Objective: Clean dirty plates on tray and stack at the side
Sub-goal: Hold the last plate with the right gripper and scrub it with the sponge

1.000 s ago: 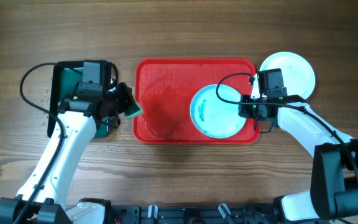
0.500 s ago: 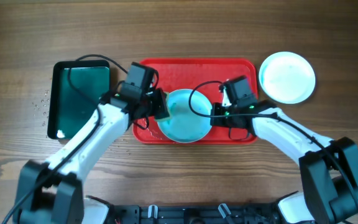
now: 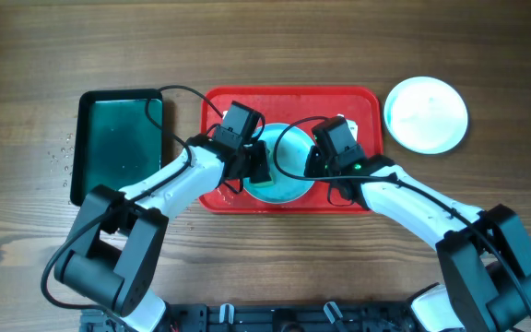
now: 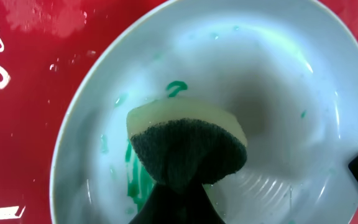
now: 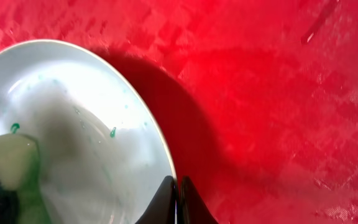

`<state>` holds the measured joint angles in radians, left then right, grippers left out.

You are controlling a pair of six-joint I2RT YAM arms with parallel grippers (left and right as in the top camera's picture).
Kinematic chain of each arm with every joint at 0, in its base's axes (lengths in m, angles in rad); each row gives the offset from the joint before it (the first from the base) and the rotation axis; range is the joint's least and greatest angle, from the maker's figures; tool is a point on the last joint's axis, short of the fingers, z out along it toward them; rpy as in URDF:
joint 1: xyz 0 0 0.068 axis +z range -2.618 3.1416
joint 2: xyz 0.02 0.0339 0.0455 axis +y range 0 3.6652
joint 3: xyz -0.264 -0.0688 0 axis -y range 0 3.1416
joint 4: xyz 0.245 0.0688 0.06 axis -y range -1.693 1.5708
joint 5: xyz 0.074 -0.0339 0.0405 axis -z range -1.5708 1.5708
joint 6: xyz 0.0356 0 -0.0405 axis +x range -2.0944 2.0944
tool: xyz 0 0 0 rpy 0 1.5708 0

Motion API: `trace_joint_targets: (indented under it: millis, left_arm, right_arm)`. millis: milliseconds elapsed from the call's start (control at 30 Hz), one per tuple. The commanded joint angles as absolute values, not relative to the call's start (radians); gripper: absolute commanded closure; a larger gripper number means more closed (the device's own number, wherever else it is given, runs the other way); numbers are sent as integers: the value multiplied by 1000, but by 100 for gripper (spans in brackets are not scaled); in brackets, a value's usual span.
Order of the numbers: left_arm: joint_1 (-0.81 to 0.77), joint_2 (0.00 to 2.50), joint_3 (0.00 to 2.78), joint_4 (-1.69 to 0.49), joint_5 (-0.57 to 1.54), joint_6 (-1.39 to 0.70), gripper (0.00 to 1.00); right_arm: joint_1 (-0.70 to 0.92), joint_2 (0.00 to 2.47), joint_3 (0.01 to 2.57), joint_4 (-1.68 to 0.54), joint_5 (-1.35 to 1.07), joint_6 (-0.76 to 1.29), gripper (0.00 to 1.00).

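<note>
- Midway through washing one pale turquoise plate, lying inside the red tray toward the robot's edge of it, between the two arms.
- Not yet clean: shows a green curl just above the sponge and green streaks down the plate's left slope in the left wrist view, plus a few green specks near the rim in the right wrist view.
- Pressed on at its middle by the sponge, pale face outward and dark scouring side toward the left claw, which is pinched tight on the sponge.
- Gripped at the rim by the right claw, fingers drawn together with the plate's edge between them.
- Throws a broad shadow on the tray under that side, so probably raised a little there.
- Already set aside: a paler plate on the wooden table, just off the tray's far right corner. Looks clean from overhead. Cannot tell whether one plate lies there or several stacked.
- Can make out no other plate in the tray, only wet sheen on bare red.
- Left to do, by judgement: wipe away the remaining green, then carry this plate over onto the one at the side.
- Further left, apart from the work, a dark green tray.
</note>
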<state>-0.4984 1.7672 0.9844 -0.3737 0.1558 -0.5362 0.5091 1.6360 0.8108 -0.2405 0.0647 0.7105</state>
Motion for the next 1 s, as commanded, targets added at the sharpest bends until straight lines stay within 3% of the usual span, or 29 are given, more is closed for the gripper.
trace_joint_targets:
  millis: [0,400,600,767,867,967]
  left_arm:
    - [-502,1782,980,-339,168,-532,96]
    - [-535,1849,980,-242,144,-607,96]
    - [-534,1870,980,-258,-330,-598,96]
    - [-534,1832,980,-258,-553,-410,96]
    - [-535,1770,980,-251,-449,-403,96]
    - [-535,1757,980,-182,-31,-404,96]
  right_arm:
    - [511,1652,809,-210,28,682,96]
    - [510,1737,809,-169,-1,680,96]
    - [510,1737,809,-170,-1,680,96]
    - [510,1737,809,-168,-1,680,96]
    - [510,1737,809,-166,-1,680,96]
    - [510,1737,809,-165,-1,680,96]
